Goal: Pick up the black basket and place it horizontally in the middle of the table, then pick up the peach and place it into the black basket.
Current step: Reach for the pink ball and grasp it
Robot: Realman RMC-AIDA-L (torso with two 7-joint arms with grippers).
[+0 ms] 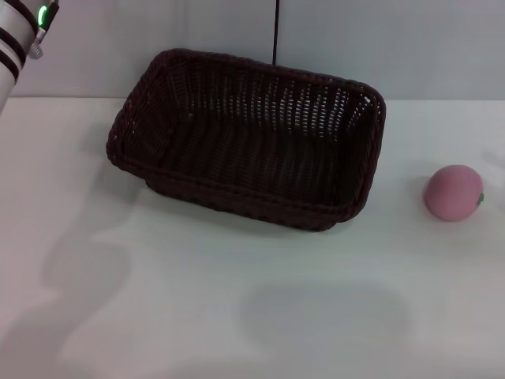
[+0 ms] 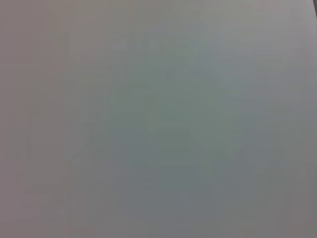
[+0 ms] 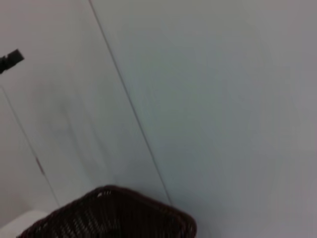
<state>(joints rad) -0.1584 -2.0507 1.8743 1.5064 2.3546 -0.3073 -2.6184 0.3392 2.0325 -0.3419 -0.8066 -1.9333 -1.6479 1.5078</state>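
Note:
The black basket lies lengthwise across the middle of the white table, open side up and empty, slightly rotated. One braided corner of the basket shows in the right wrist view. The pink peach rests on the table to the basket's right, a clear gap between them. Only a piece of my left arm shows, at the head view's top left corner, raised off the table. A dark gripper fingertip shows at the right wrist view's left edge. The left wrist view holds only a plain grey surface.
A white wall stands behind the table, with a thin dark vertical line above the basket. Soft shadows fall on the tabletop in front of the basket.

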